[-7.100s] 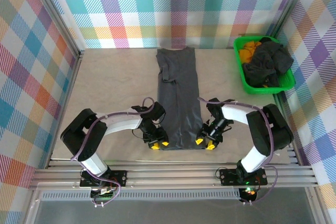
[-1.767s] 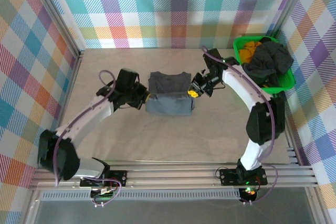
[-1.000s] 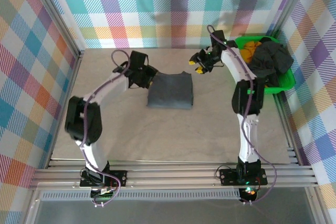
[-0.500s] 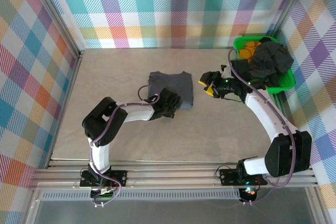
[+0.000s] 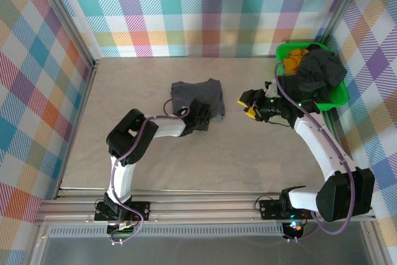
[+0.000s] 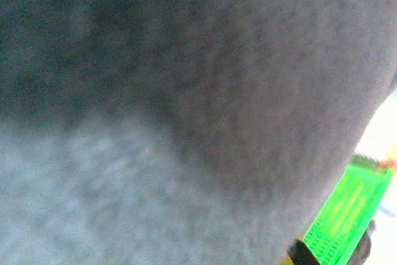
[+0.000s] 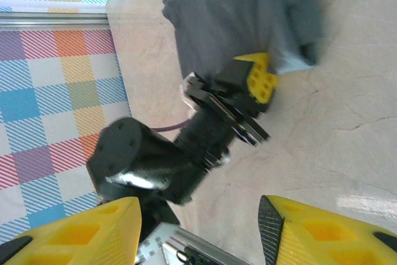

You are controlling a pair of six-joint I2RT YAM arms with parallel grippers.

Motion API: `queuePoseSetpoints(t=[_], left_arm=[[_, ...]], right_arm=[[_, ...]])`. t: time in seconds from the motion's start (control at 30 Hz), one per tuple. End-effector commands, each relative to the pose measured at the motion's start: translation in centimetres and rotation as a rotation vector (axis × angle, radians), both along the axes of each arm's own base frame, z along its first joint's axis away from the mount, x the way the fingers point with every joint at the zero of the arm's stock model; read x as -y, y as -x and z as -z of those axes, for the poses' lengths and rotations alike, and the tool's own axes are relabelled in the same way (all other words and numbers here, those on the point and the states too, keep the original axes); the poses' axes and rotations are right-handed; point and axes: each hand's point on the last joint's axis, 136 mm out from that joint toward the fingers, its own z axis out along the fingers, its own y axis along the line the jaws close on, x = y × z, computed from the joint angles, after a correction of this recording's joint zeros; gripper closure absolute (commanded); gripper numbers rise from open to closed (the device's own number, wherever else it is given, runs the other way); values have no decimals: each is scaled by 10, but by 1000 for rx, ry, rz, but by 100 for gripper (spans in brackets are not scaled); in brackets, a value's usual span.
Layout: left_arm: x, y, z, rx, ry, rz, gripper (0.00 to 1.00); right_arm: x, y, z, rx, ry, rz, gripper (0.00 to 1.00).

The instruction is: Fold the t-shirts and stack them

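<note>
A folded dark grey t-shirt (image 5: 195, 94) lies on the table a little behind its middle, slightly skewed. My left gripper (image 5: 205, 117) is at the shirt's near right edge, shut on the t-shirt fabric. The right wrist view shows that left gripper (image 7: 257, 82) with a yellow finger pressed on the t-shirt (image 7: 236, 17) and a corner lifted beside it. Blurred grey t-shirt cloth (image 6: 186, 91) spreads right across the left wrist view. My right gripper (image 5: 250, 103) hovers to the right of the shirt, apart from it. Its jaws (image 7: 201, 228) are open with nothing between them. More dark t-shirts (image 5: 317, 72) lie crumpled in the bin.
A bright green bin (image 5: 282, 69) stands at the back right against the wall, with an orange cloth (image 5: 294, 57) in it beside the dark shirts. Checked walls enclose the table on three sides. Bare tabletop (image 5: 236, 153) stretches in front of the shirt.
My left gripper has shut on the shirt's near right edge, and the shirt has shifted and turned slightly. The right gripper has risen, moved back and turned.
</note>
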Motion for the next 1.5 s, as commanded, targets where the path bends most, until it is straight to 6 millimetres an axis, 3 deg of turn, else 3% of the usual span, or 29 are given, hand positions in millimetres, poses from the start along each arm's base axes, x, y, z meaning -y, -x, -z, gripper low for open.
queuePoseSetpoints(t=[0.0, 0.17, 0.33, 0.47, 0.67, 0.83, 1.0, 1.03, 1.07, 1.1, 1.23, 1.27, 1.3, 1.33, 1.37, 1.47], left_arm=[[-91, -31, -3, 10, -101, -125, 100], [-183, -72, -5, 47, -148, -103, 100], [-275, -94, -6, 46, -260, -69, 100], [-307, -120, 1, 67, -268, 95, 100], [-358, -119, 11, 6, -367, 151, 100], [-380, -131, 12, -23, -399, 188, 100], [-379, -139, 4, -14, -419, 228, 100], [-382, -137, -4, -8, -449, 217, 91], [-383, -134, -18, 4, -488, 204, 72], [-383, -131, -31, 23, -514, 192, 61], [-372, -108, -104, 110, -603, 134, 1], [-367, -98, -124, 128, -620, 115, 0], [-363, -87, -139, 135, -638, 98, 0], [-358, -74, -151, 137, -654, 79, 0], [-350, -60, -167, 159, -661, 64, 0], [-325, -20, -186, 161, -674, 50, 0]], right_arm=[[7, 8, 0, -2, 19, 8, 47], [9, 11, 3, -9, 26, 12, 47], [9, 10, 9, -22, 31, 11, 47], [7, 4, 11, -22, 24, 6, 47], [4, -4, 13, -34, 17, -5, 48], [1, -7, 14, -44, 14, -24, 48], [-1, -8, 8, -1, 14, -52, 48], [-1, -10, 0, 44, 11, -51, 47], [-1, -12, -8, 97, 4, -44, 46], [0, -14, -18, 155, -4, -34, 46], [3, -25, -65, 375, -43, 13, 41], [2, -28, -72, 399, -53, 19, 37], [2, -29, -77, 408, -59, 26, 15], [3, -31, -81, 409, -60, 32, 0], [4, -32, -84, 403, -56, 42, 0], [14, -30, -84, 345, -8, 90, 0]])
